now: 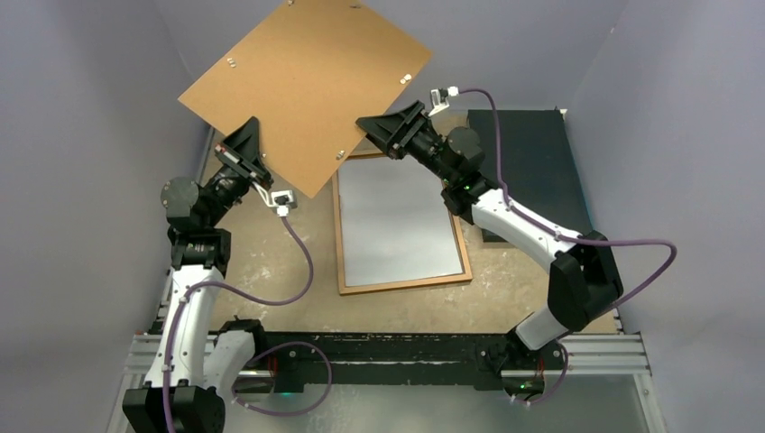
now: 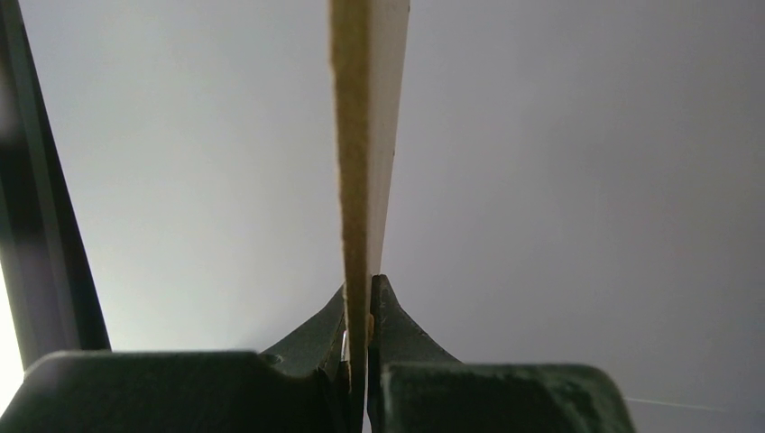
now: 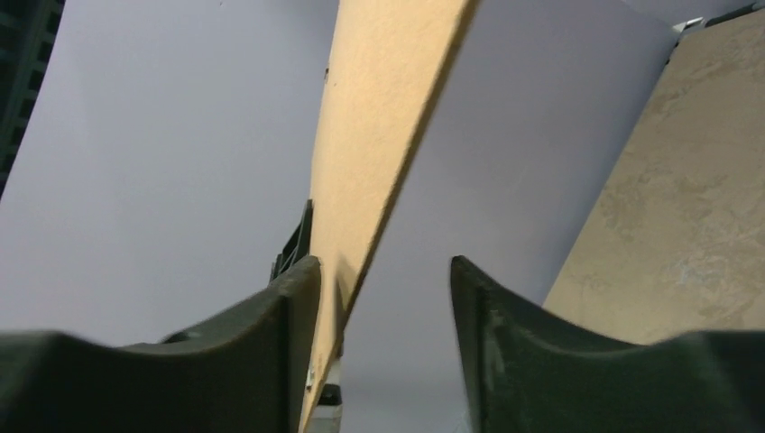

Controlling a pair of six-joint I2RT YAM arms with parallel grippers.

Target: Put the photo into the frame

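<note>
My left gripper (image 1: 255, 153) is shut on the lower left edge of a plain brown board (image 1: 307, 81) and holds it up, tilted, above the table's far left. In the left wrist view the board's edge (image 2: 352, 135) runs straight up from the pinched jaws (image 2: 365, 289), with a pale face on its right side. My right gripper (image 1: 383, 129) is open at the board's right edge. Its jaws (image 3: 385, 263) straddle the board (image 3: 379, 117), the left finger against it. The frame (image 1: 406, 284) lies flat mid-table, its inside pale grey. The photo's printed side shows in no view.
A dark rectangular slab (image 1: 532, 153) lies on the table at the back right, behind the right arm. The beige table top (image 1: 271, 262) shows left of the frame. Grey walls close in the back and both sides.
</note>
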